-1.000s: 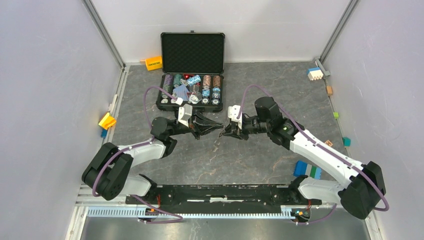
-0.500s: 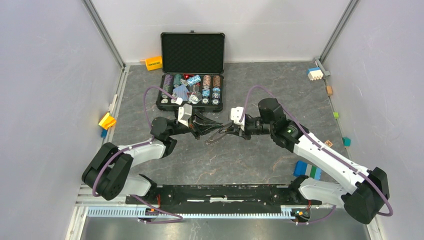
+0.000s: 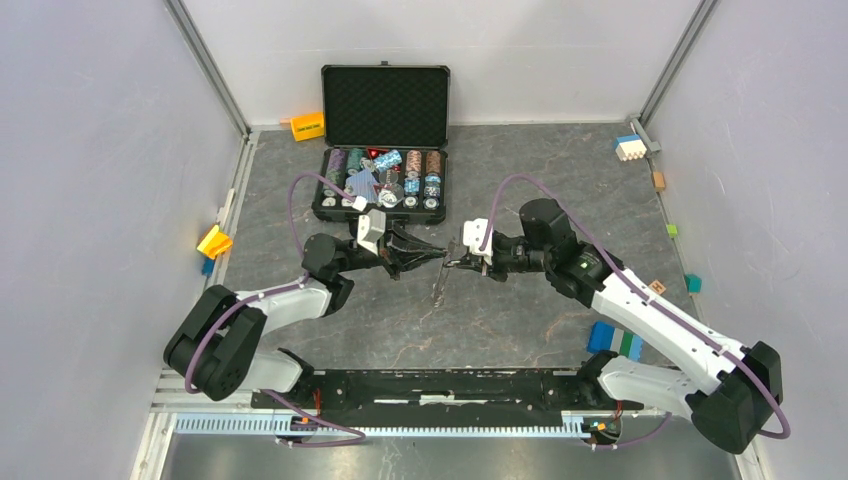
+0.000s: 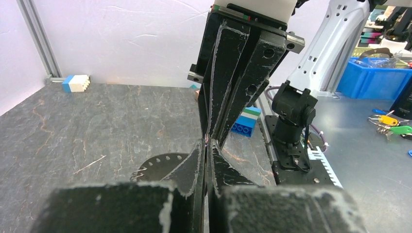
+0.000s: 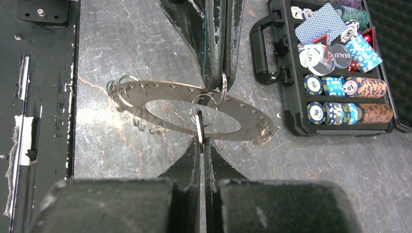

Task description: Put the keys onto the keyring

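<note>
Top external view: grey stone-look table [image 3: 520,180], with open black case [image 3: 384,105] of poker chips [image 3: 385,175] at far side. Both arms reach inward, tips meeting mid-table in front of case. Left gripper [image 3: 436,255] pressed together, pinching rim of keyring [image 5: 160,92]; keyring held off table, hanging below tips. Right gripper [image 5: 201,141] pressed together on key [image 5: 199,124], seen edge-on, linked to small split ring [image 5: 204,103] at keyring's rim. More split rings [image 5: 118,91] along keyring's edge.
</note>
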`<act>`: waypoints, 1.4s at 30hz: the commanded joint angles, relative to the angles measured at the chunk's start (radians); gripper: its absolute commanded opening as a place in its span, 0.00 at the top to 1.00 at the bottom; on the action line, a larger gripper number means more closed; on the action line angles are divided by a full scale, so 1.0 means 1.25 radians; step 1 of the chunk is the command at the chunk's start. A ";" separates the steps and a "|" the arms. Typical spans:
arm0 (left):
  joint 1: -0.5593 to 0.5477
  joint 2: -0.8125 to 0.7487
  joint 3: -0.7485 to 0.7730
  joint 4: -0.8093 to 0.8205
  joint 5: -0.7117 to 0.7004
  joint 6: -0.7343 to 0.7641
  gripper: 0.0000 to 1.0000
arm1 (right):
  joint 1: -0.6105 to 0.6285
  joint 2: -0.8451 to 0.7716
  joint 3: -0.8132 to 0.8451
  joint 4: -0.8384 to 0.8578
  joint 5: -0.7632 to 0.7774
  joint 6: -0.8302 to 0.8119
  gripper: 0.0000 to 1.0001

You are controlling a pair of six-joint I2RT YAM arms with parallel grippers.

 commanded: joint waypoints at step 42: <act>0.000 -0.051 0.006 -0.154 0.067 0.210 0.98 | -0.003 0.008 0.158 -0.099 0.018 -0.014 1.00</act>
